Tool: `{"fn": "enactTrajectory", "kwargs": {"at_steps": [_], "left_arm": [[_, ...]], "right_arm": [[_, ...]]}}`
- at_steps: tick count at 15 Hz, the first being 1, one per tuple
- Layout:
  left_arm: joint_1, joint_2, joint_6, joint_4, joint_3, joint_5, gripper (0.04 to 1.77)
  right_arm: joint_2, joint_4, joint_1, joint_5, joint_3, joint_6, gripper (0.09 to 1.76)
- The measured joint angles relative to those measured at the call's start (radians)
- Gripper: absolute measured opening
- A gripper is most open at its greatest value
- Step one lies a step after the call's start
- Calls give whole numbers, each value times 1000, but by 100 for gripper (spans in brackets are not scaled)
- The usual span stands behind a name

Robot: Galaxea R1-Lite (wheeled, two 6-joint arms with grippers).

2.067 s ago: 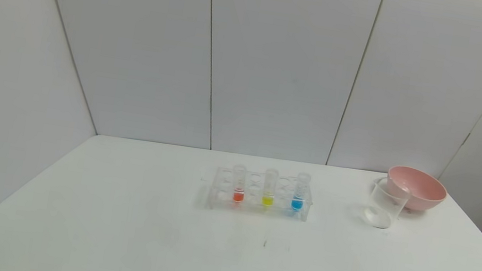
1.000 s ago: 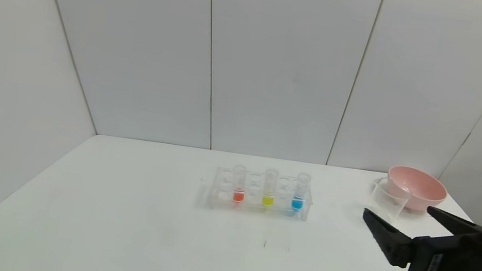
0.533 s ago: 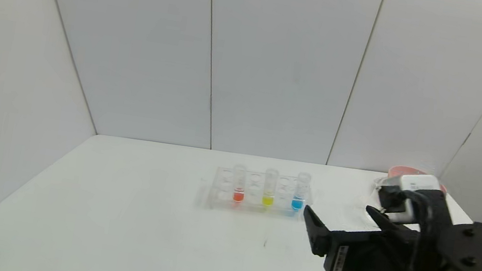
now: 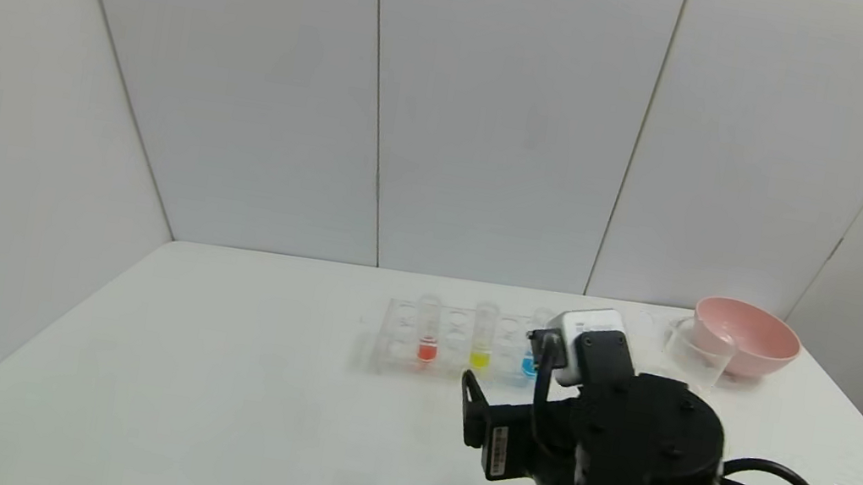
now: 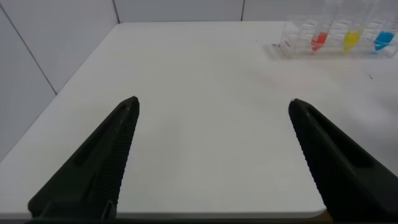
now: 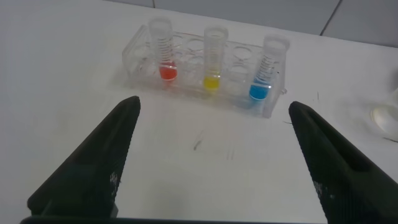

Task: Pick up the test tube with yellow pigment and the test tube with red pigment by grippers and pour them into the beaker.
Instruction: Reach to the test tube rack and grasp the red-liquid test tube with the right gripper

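Note:
A clear rack (image 4: 391,343) stands mid-table and holds three tubes. The test tube with red pigment (image 4: 428,336) is at its left, the test tube with yellow pigment (image 4: 482,340) is in the middle, and a blue-liquid tube (image 4: 529,364) at the right is partly hidden by my right wrist. My right gripper (image 6: 214,106) is open and empty, a short way in front of the rack and facing it. In the right wrist view the red tube (image 6: 163,53) and yellow tube (image 6: 213,59) stand upright. The beaker (image 4: 695,355) stands far right. My left gripper (image 5: 213,104) is open and empty over the table's near left.
A pink bowl (image 4: 744,336) sits just behind the beaker near the table's right edge. The rack also shows far off in the left wrist view (image 5: 298,46). My right arm's black wrist (image 4: 641,471) fills the front right of the head view.
My right arm came into view from the right and swung left across the table. It now sits in front of the rack, and the bowl is uncovered again, the beaker only partly.

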Motion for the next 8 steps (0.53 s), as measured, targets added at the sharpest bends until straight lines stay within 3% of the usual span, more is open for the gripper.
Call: {"fn": "enactTrajectory", "kwargs": {"at_steps": [8], "left_arm": [[0,0,0,0,0,0,172]], "right_arm": [[221,95,28,-7,-215,62,171]]}}
